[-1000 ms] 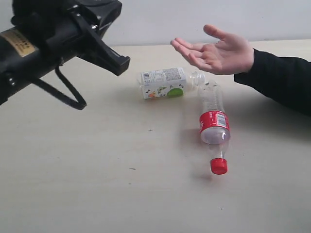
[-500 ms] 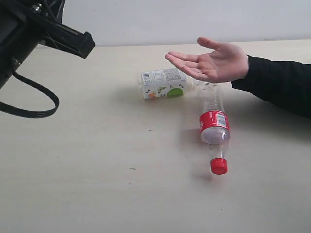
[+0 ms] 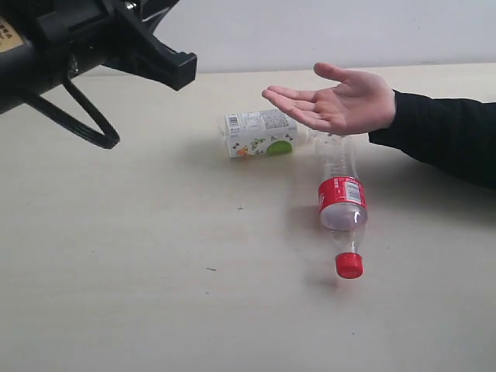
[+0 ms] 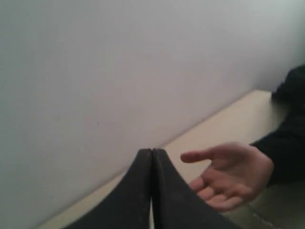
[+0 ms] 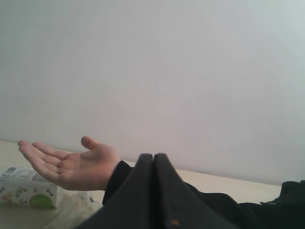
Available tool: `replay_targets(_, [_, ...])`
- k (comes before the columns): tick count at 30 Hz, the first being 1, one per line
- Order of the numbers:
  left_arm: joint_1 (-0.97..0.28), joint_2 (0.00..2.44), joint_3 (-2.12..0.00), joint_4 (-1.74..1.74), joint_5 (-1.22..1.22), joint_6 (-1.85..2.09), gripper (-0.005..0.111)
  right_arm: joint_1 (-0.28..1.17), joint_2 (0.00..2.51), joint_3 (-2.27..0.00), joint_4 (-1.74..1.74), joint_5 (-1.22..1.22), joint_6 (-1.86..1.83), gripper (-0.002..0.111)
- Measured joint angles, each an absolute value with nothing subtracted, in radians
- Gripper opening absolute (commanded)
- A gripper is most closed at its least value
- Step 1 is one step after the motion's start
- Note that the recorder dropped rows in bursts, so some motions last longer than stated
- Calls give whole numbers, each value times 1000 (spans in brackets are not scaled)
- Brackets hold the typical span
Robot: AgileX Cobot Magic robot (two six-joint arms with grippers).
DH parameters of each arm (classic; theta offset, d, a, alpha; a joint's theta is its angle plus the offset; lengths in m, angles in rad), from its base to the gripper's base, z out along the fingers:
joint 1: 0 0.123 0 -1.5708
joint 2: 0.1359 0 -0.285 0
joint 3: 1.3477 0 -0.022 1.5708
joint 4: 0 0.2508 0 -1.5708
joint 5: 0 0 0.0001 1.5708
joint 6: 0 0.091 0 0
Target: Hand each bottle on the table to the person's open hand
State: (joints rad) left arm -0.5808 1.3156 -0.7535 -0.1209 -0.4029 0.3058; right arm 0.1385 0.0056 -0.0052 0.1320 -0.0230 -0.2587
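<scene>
2 bottles lay on their sides on the table (image 3: 116,256). The square bottle (image 3: 260,133) had a white printed label with green and orange pictures. Its clear neck had no cap and pointed toward the right of the exterior view. The clear bottle (image 3: 342,194) carried a red label round its middle, and its red cap (image 3: 349,265) pointed to the near edge. Its base lay near the square bottle's neck. The person's hand (image 3: 337,101) was held palm up with fingers out above that spot, on an arm in a black sleeve (image 3: 442,132) reaching in from the right.

The left gripper (image 4: 151,152) hung high at the far left, well apart from both bottles, its 2 fingers pressed together with nothing between them. The right gripper (image 5: 153,156) was likewise closed tight and empty.

The table was pale beige and matte, with a few dark specks. A plain pale wall (image 3: 310,31) stood behind it.
</scene>
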Motion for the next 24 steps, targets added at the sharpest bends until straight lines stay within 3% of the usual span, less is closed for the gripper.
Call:
replay_targets(12, [-509,1328,-901,-110,29,340,0,139,6,-5,132,-23,-259,0])
replay_targets(24, [-489,1367,-944,-111,132,457,0,139,6,-5,132,-23,-259,0])
